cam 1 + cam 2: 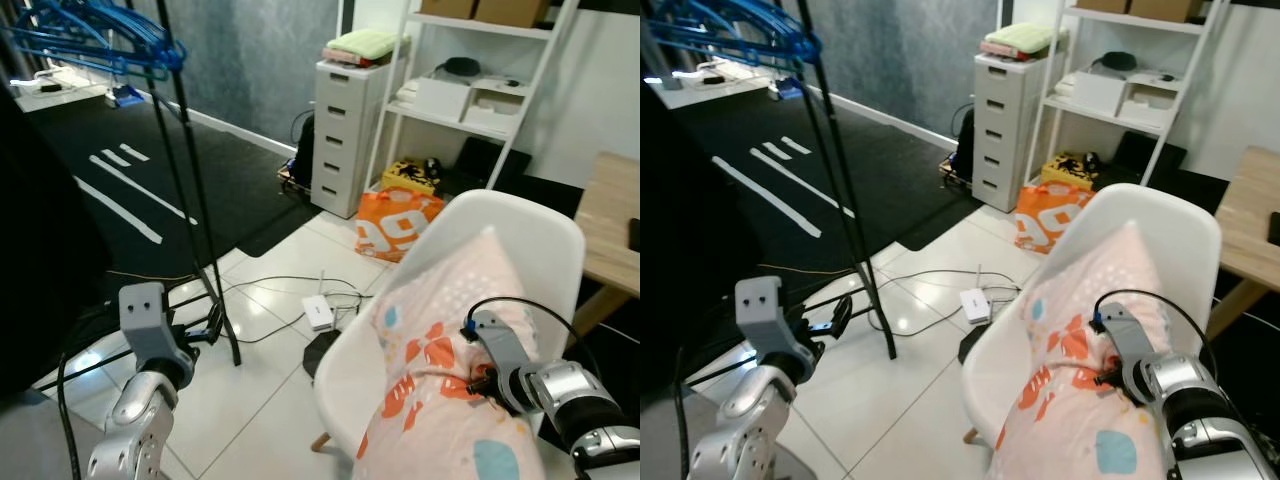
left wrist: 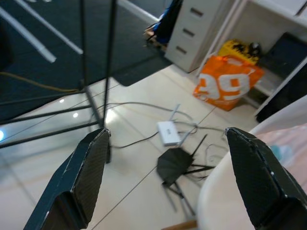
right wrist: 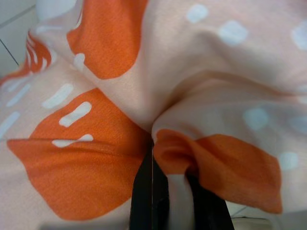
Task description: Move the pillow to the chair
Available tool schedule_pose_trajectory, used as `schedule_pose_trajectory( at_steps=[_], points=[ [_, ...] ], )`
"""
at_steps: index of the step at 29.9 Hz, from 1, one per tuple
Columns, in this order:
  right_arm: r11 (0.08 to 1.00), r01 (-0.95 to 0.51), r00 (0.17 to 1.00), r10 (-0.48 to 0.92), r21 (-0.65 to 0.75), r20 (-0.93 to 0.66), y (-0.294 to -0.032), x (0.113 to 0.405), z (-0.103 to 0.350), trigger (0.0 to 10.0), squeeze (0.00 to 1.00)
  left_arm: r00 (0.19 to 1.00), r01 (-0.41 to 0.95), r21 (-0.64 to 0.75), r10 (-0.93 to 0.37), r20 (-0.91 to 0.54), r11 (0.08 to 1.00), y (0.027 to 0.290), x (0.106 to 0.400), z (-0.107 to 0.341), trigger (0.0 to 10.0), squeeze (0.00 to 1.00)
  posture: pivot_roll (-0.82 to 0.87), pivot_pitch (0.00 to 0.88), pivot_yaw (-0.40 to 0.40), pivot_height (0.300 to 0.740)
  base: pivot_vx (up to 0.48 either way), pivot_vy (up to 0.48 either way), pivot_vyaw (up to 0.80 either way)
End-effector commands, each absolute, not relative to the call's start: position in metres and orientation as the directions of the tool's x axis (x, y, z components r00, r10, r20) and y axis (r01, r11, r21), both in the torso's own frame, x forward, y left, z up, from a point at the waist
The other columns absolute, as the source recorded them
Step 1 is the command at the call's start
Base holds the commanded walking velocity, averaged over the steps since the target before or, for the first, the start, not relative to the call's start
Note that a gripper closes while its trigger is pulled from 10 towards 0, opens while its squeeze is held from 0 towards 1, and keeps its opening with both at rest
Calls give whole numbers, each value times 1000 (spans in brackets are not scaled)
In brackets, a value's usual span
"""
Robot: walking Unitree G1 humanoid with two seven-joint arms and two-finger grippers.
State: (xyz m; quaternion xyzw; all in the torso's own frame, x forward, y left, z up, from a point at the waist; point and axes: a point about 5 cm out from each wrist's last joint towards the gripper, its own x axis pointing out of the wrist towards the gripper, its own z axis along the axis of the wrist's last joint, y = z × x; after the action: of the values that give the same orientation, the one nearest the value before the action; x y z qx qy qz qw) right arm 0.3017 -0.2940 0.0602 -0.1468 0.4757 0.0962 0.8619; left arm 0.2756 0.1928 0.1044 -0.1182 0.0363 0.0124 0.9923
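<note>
peach pillow with orange blotches [image 1: 440,390] lies in white plastic chair [image 1: 520,235] | right hand [image 1: 1108,378] pinching its fabric, release left | left hand [image 2: 168,182] spread, empty

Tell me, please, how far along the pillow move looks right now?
Nearly done: the pillow already lies in the white chair, leaning against its backrest. In hand: the right gripper is pinched shut on a fold of its fabric. Left: opening the fingers and drawing the arm away. The left gripper hangs open over the tiled floor, idle.
</note>
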Motion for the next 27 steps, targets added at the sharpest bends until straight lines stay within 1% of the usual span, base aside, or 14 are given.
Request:
schedule_pose_trajectory(
  at_steps=[1, 2, 3, 6, 11, 16, 18, 20, 24, 26, 27],
  points=[
    [946, -283, 537, 20, -158, -843, -297, 299, 57, 10000, 0, 997, -10, -228, -9, -80, 974, 190, 274, 105, 10000, 0, -187, 48, 9, 740, 0, -480, 0],
    [946, -283, 537, 20, -158, -843, -297, 299, 57, 10000, 0, 997, -10, -228, -9, -80, 974, 190, 274, 105, 10000, 0, -187, 48, 9, 740, 0, -480, 0],
    [953, -254, 556, 2, -168, -831, -300, 300, 58, 10000, 0, 997, -12, -234, -7, -79, 972, 189, 274, 105, 10000, 0, -187, 48, 9, 740, 0, -480, 0],
    [976, -126, 602, -65, -175, -796, -309, 299, 60, 10000, 0, 997, -29, -250, 9, -78, 968, 191, 275, 105, 10000, 0, -188, 52, 15, 740, 0, 0, -577],
    [978, -93, 621, -90, -188, -779, -314, 299, 63, 10000, 0, 997, -23, -251, 3, -81, 968, 191, 275, 105, 10000, 0, -187, 53, 17, 740, 0, 0, -575],
    [966, -75, 603, -153, -247, -783, -319, 295, 59, 10000, 0, 997, -5, -260, -16, -76, 966, 189, 276, 107, 10000, 0, -185, 55, 20, 740, 0, 0, -569],
    [946, -55, 585, -228, -318, -778, -325, 292, 57, 10000, 0, 997, -1, -262, -19, -74, 965, 189, 276, 108, 10000, 0, -184, 55, 21, 740, 0, 0, 0],
    [937, -30, 577, -269, -349, -771, -328, 289, 54, 10000, 0, 997, 1, -262, -21, -75, 965, 189, 275, 108, 10000, 0, -181, 58, 22, 740, 0, 0, 0],
    [936, -15, 572, -280, -352, -771, -328, 287, 52, 10000, 0, 997, 2, -262, -23, -75, 965, 189, 275, 108, 10000, 0, -179, 60, 25, 740, 0, 0, 0],
    [928, -19, 535, -305, -373, -788, -329, 281, 46, 10000, 0, 997, 2, -262, -22, -75, 965, 189, 275, 109, 10000, 0, -177, 62, 25, 740, 0, 0, 0],
    [928, -19, 535, -305, -373, -788, -329, 281, 46, 10000, 0, 997, 2, -262, -22, -75, 965, 189, 275, 109, 10000, 0, -177, 62, 25, 740, 0, 0, 0]
  ],
)
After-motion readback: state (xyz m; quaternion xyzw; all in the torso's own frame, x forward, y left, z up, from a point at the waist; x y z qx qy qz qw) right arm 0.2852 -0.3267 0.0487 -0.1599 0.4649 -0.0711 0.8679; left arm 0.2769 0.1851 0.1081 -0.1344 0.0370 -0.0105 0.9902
